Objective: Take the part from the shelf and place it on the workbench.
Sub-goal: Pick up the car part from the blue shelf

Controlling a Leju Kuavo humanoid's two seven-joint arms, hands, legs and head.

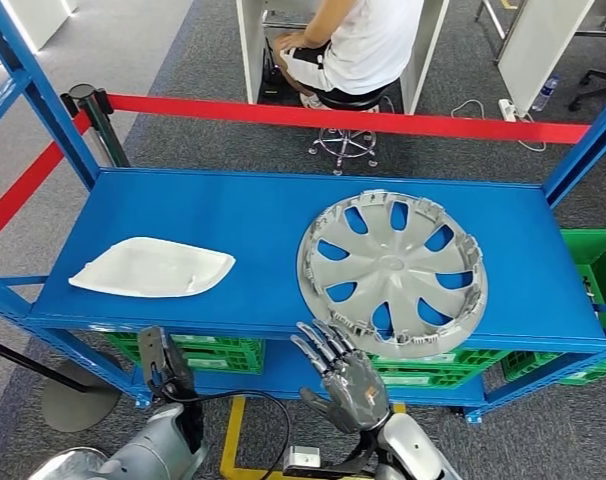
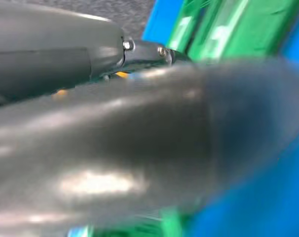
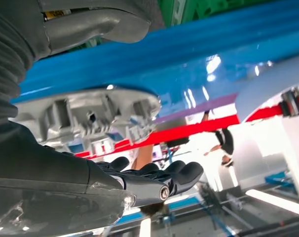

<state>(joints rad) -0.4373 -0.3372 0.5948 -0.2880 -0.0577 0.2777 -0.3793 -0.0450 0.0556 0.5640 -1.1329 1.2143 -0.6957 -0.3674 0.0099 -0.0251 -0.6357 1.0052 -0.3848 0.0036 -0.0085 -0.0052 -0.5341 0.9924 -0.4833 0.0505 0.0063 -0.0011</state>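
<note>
A grey wheel cover (image 1: pixel 393 270) lies flat on the blue shelf (image 1: pixel 247 215), toward its right side, with its near rim overhanging the front edge. My right hand (image 1: pixel 344 378) is just below and in front of that rim, fingers stretched out and apart, holding nothing. The right wrist view shows the cover's clipped rim (image 3: pixel 92 114) close above my fingers (image 3: pixel 159 175), with a gap between them. My left hand (image 1: pixel 161 362) hangs lower at the shelf's front left, fingers (image 2: pixel 140 143) blurred in the left wrist view. A white curved panel (image 1: pixel 155 268) lies on the shelf's left part.
Green crates (image 1: pixel 209 352) sit on the lower shelf level, and another green crate (image 1: pixel 598 262) stands at the right. Blue uprights (image 1: pixel 47 105) frame both ends. A red barrier strap (image 1: pixel 345 120) runs behind, and a person (image 1: pixel 353 45) sits on a stool beyond it.
</note>
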